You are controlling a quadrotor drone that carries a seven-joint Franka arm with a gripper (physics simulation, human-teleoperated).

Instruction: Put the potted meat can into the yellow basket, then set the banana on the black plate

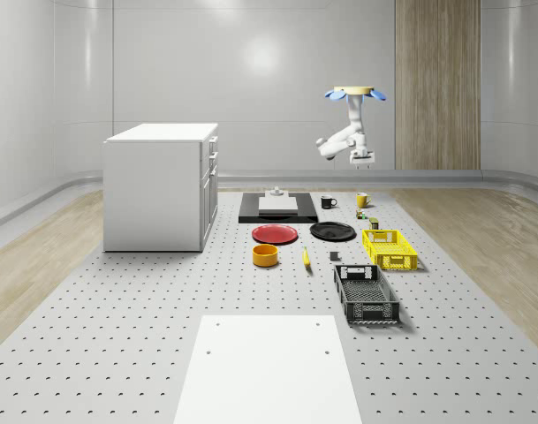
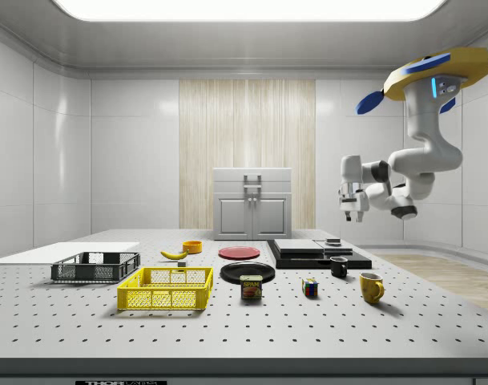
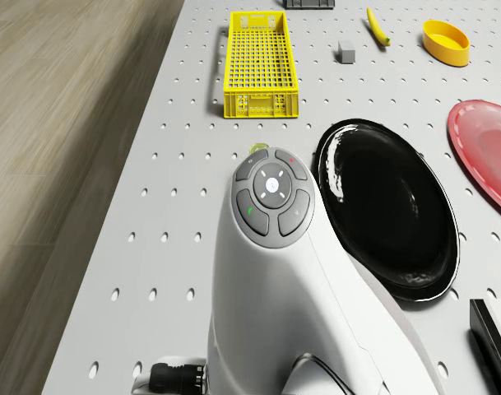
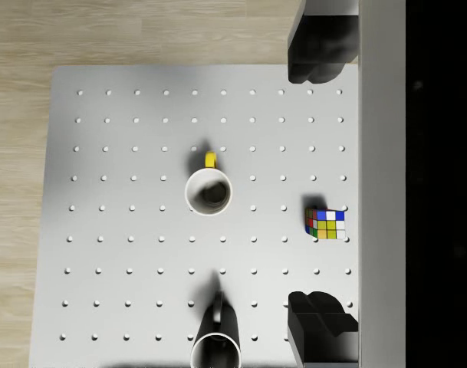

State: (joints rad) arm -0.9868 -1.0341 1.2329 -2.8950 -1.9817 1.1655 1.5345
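Drone (image 1: 356,92) hovering high above the far right corner of the worktop (image 1: 162,353) in the whole-scene view, its arm bent downward and the hand (image 1: 362,160) hanging well above the yellow mug (image 1: 362,200). The yellow basket (image 1: 390,248) sits nearer on the right, the black plate (image 1: 332,231) to its left, and the banana (image 1: 306,259) lies in front of the plate.

In the side view the drone (image 2: 440,74) floats at upper right; the hand (image 2: 348,212) hangs in the air over the worktop's right part, empty. The potted meat can (image 2: 252,287) stands just right of the yellow basket (image 2: 166,289), apart from it. The banana (image 2: 174,254) lies farther back.

The drone view shows the black plate (image 3: 387,206), yellow basket (image 3: 259,66) and banana (image 3: 378,26).

In the wrist view the fingers (image 4: 319,47) stand wide apart with nothing between them, above the yellow mug (image 4: 208,190) and a colour cube (image 4: 326,223).
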